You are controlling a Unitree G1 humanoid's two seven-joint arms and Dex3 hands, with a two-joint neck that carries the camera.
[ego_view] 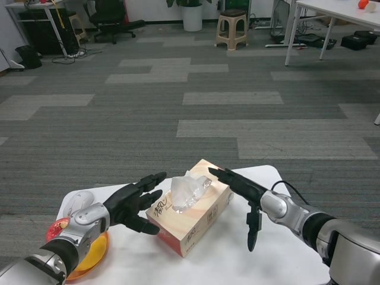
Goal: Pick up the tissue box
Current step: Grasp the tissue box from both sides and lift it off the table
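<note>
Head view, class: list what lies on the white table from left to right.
Orange round plate → black left robot hand → tan cardboard tissue box with a white tissue sticking up → black right robot hand.

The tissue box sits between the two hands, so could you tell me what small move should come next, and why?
Probably bring both hands inward until they press its sides. The left hand and right hand flank the tissue box, open and seemingly not yet gripping it, and the box rests flat on the white table.
</note>
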